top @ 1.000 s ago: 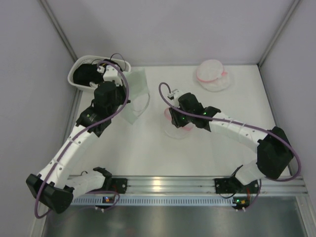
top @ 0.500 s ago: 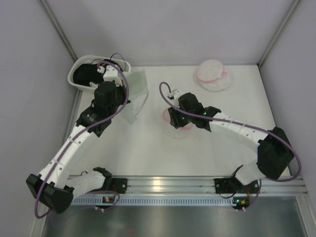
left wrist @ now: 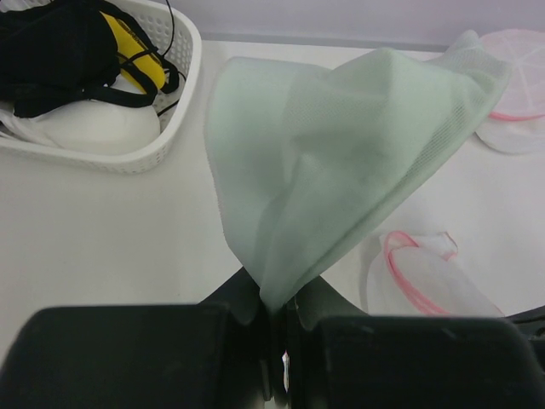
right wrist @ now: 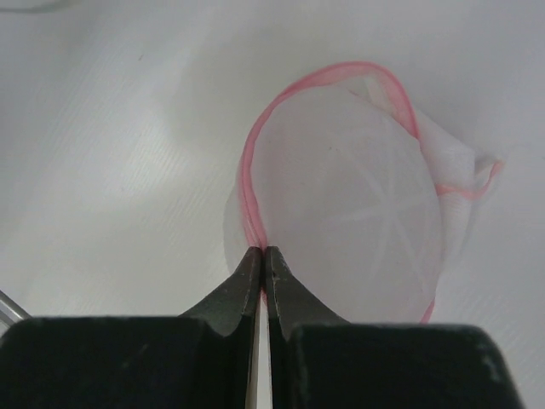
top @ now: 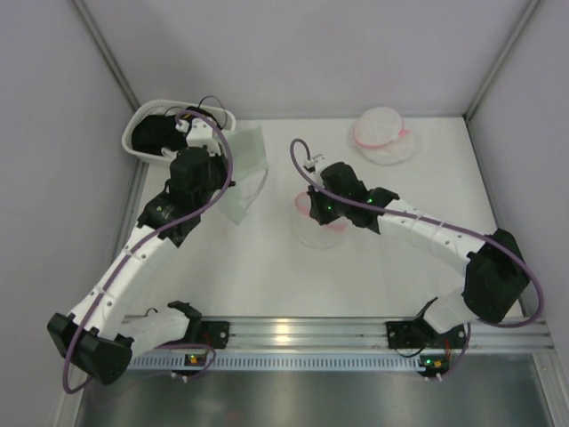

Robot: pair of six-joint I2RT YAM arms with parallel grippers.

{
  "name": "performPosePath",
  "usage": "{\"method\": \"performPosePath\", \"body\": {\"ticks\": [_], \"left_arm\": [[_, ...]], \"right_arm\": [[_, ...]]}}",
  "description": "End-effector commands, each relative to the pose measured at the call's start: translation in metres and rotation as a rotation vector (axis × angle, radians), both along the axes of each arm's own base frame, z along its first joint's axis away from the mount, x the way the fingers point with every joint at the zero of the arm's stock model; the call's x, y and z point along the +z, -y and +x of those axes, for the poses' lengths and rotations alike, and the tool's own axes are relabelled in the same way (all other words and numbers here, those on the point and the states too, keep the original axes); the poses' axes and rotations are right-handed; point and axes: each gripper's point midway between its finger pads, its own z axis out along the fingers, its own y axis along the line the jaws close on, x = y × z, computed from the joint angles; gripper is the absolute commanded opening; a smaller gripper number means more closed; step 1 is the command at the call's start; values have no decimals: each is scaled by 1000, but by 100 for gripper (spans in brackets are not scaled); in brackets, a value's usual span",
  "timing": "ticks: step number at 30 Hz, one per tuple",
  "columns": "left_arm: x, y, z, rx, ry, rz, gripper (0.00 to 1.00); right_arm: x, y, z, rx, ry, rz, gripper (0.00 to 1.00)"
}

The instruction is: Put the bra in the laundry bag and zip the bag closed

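As left hand clenches one bra, right hand pinching one laundry bag, second pouch apart

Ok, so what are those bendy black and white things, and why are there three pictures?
They are two robot arms bolted to a white table. One picture looks down from above; the other two come from a little camera on each wrist. The left gripper pinches a soft pale fabric garment, the bra. The right gripper pinches the pink zipper rim of a round see-through mesh laundry bag lying on the table. At the back left sits a white plastic basket with a black and yellow tangle inside. A second round mesh pouch lies at the back right.
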Motion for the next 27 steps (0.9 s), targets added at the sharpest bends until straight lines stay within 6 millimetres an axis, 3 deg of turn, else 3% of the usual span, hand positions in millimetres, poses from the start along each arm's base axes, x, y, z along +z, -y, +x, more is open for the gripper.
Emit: {"method": "performPosePath", "body": {"ticks": [1,3,8,11,19,27], "left_arm": [[20,5,-2,-30,58,-50,0],[23,8,-5,-49,63,-65,0],[24,16,-11,-108,69,-74,0],[32,16,-17,-118,89,-95,0],[66,38,-30,-247,155,-202,0],[90,81,-15,-404,214,-334,0]], "right_arm": [[66,-11,21,-127,67,161,0],[78,-18,23,-127,46,207,0],[58,-17,36,-187,15,162,0],[55,-7,44,-268,29,163,0],[85,29,59,-423,118,289,0],[103,32,55,-420,156,391,0]]}}
